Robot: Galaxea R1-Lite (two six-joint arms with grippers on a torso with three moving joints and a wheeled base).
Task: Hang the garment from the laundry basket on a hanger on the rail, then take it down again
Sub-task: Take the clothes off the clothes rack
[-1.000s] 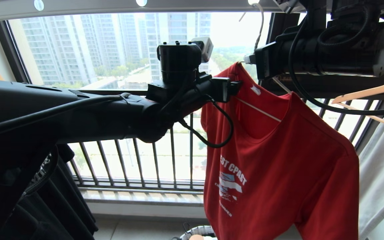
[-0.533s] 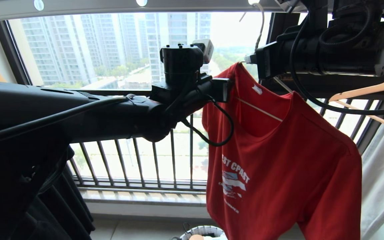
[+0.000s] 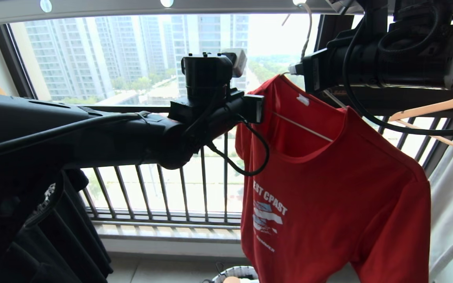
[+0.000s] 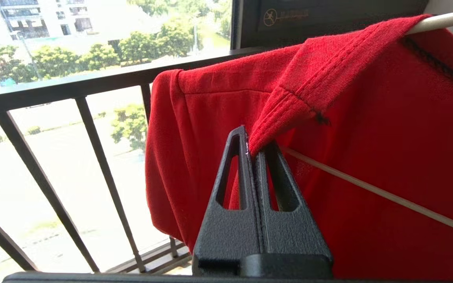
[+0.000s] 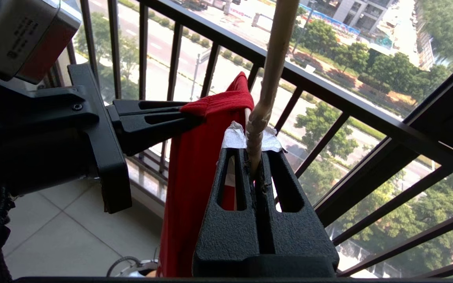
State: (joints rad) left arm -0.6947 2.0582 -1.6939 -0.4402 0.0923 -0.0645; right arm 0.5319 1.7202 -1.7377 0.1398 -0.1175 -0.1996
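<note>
From my head, my left claw (image 3: 265, 107) has its fingertips buried behind the red garment (image 3: 328, 188), so the pinch itself cannot be seen there. My right claw (image 3: 294, 70) is mostly masked by its own wrist housing. The hanger (image 3: 301, 126) shows as a thin bar across the neck opening, its neck by my right claw and a bare stretch of its right arm; the rest of its arms lies under cloth. The garment runs off the bottom edge, and its lettering is cut short by a fold. Only a sliver of the laundry basket (image 3: 238, 272) peeks in at the bottom edge. The rail (image 3: 132, 7) is cropped by the top edge.
</note>
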